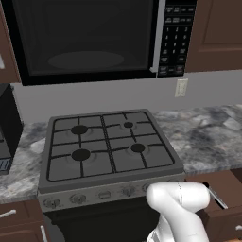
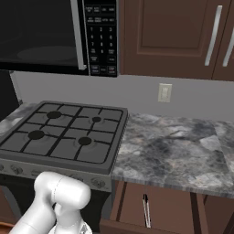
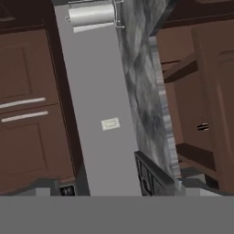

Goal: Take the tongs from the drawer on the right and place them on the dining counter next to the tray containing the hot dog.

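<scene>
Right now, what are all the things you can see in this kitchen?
Stove: one, grey with four black burners, middle of the worktop.
Microwave: one, black, above the stove.
Worktop: grey marbled, both sides of the stove.
Outlet: one, cream, on the grey wall right of the stove.
Cabinets: dark brown with silver handles, above the worktop.
Drawer: one, reddish-brown, pulled open under the right worktop.
Tongs: one, dark and slim, lying in the drawer.
Paper towel roll: one, white, on the worktop.
Arm: one, white, in front of the stove.
</scene>
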You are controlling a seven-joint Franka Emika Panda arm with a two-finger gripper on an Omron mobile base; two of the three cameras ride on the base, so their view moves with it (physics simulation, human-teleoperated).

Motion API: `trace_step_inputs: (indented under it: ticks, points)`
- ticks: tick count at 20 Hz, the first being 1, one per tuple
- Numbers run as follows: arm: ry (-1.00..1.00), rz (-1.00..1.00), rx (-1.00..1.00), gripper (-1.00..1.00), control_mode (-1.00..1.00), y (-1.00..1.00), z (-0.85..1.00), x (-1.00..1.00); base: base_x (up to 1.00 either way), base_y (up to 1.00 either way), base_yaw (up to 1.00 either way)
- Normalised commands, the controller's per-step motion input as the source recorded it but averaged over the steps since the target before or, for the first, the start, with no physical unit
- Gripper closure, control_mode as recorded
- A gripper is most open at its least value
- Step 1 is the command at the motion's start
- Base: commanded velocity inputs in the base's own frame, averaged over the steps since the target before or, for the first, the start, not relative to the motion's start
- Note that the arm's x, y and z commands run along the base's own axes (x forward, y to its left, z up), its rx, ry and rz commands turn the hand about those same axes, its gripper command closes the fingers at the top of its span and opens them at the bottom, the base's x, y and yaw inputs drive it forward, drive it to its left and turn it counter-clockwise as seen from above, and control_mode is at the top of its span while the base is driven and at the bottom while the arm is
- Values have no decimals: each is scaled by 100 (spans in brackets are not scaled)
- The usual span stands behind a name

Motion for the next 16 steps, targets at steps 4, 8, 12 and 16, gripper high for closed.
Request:
trace_step_inputs:
  ticks: [4, 8, 12, 16]
  points:
    - [4, 0, -11, -100, -100, 40, 24, 10, 0, 0, 0]
    - [4, 0, -12, -100, -100, 40, 32, 14, 0, 0, 0]
    - [6, 0, -12, -100, -100, 32, 51, 11, 0, 0, 0]
    - [13, 0, -14, -100, -100, 29, 41, 23, 0, 0, 0]
